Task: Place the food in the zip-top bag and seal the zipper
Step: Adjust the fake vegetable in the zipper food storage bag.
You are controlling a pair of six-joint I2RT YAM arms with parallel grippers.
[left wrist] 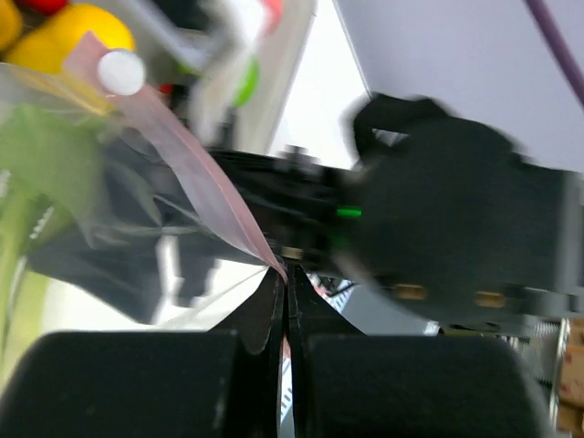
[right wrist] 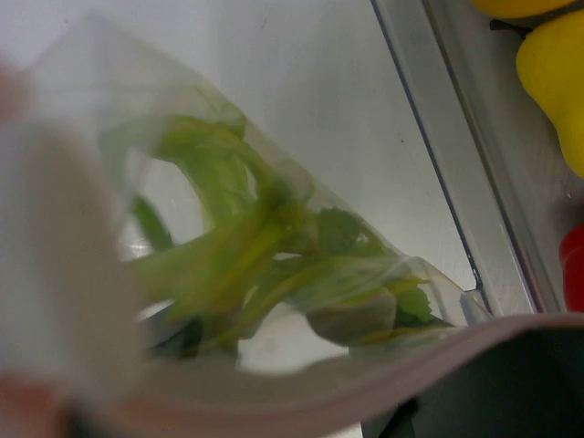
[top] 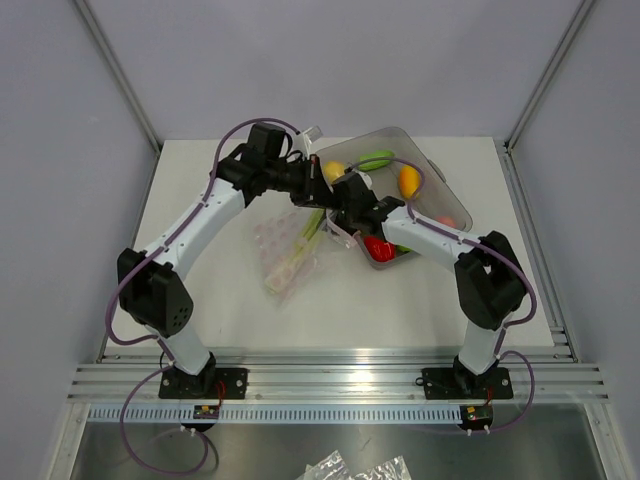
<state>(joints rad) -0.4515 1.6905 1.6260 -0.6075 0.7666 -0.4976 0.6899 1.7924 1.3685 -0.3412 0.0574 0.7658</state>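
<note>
The zip-top bag (top: 288,255) lies at mid-table. Its mouth end, toward the far edge, is hidden under both wrists in the overhead view. The left gripper (left wrist: 285,306) is clenched on the zipper (left wrist: 196,169). The right gripper (top: 338,218) is at the mouth; its jaws are half open; I cannot tell whether they are moving. One piece of green food (right wrist: 237,246) shows inside, blurred. One grey tray (top: 432,172) near the far right corner holds at least five pieces, partly covered by the right arm.
</note>
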